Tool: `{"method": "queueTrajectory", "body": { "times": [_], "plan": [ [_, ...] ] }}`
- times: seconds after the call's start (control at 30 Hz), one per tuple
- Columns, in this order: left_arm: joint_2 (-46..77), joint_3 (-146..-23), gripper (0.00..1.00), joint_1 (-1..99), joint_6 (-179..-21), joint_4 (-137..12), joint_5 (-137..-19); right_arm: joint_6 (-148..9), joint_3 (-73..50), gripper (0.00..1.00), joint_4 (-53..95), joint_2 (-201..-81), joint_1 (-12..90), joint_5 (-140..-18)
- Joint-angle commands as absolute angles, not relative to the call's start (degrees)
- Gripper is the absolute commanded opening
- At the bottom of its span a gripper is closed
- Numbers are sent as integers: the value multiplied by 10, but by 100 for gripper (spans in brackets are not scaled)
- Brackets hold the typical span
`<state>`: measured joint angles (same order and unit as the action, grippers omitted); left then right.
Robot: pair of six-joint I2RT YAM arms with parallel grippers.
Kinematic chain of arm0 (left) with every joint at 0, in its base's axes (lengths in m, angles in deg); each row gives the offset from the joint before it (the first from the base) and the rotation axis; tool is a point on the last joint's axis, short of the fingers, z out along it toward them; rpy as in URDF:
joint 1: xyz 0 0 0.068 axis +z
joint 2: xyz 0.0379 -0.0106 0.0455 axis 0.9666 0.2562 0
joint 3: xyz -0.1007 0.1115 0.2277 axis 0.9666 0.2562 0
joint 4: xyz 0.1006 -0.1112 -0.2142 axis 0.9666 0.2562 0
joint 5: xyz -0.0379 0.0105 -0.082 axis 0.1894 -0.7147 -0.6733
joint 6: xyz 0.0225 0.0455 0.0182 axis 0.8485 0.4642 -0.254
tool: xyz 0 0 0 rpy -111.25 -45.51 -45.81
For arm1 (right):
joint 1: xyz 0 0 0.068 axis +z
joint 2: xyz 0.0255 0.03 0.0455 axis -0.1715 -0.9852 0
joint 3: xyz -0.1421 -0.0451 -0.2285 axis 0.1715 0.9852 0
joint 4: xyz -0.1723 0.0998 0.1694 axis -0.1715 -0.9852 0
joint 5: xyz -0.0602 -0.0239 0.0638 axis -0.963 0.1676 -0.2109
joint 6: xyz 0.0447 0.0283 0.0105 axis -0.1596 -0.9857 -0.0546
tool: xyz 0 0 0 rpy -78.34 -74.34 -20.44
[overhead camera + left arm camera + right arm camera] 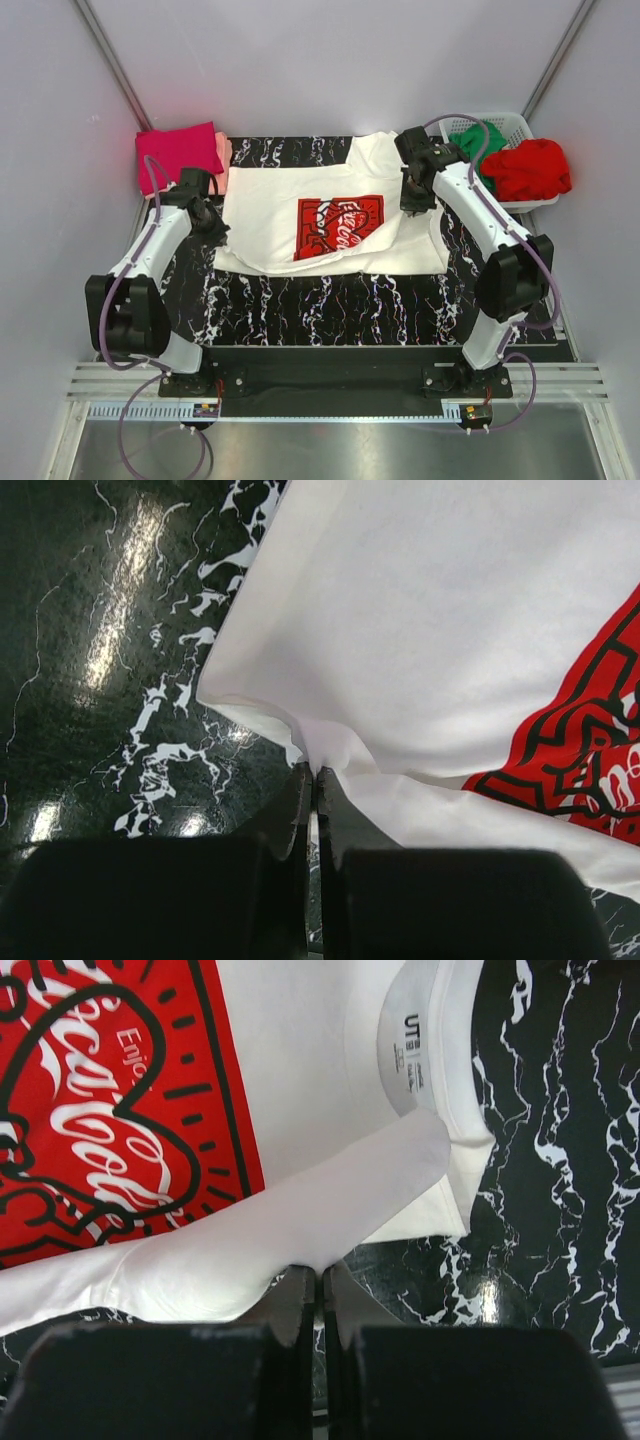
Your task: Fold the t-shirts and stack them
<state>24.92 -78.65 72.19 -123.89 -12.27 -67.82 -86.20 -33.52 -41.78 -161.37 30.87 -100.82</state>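
Left gripper [313,780] and right gripper [322,1278] each pinched shut on the white tee [300,195], looked mid-fold.

Near strip of the black marbled mat [300,300] was bare, so there was room to work toward the arms. Tee lay sideways on the mat's middle, red print [340,225] up, neck label [410,1040] at the right end. Left jaws were pressed together on a tuck of cloth at the left edge. Right jaws were closed on a raised fold just near of the collar. Holding both ends probably kept the panel taut so the crease ran straight. Far left, the magenta tee [175,155] sat folded over the salmon-pink tee [224,150], likely the stack target. Far right, the basket [520,125] held the crumpled green tee [478,138] and red tee [530,170], not yet folded.
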Motion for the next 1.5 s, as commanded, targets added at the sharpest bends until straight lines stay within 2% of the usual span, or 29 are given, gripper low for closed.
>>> {"method": "queueTrajectory", "body": {
  "times": [0.0, 1.03, 1.3, 1.37, 1.4, 1.47],
  "plan": [
    [276, -832, 0, 728, -1219, -126, -668, -843, -391, 0, -418, -1637, 293, -1016],
    [486, -988, 0, 751, -1196, -94, -624, -847, -582, 0, -476, -1840, 246, -1050],
    [545, -1052, 0, 751, -1195, -69, -621, -837, -733, 0, -516, -1943, 230, -1053],
    [569, -1081, 0, 766, -1189, -54, -636, -835, -795, 9, -535, -1981, 223, -1055],
    [575, -1105, 12, 766, -1186, -49, -641, -832, -815, 40, -542, -1994, 219, -1054],
    [578, -1126, 29, 766, -1182, -32, -649, -825, -863, 77, -546, -2020, 210, -1039]
  ]
}}
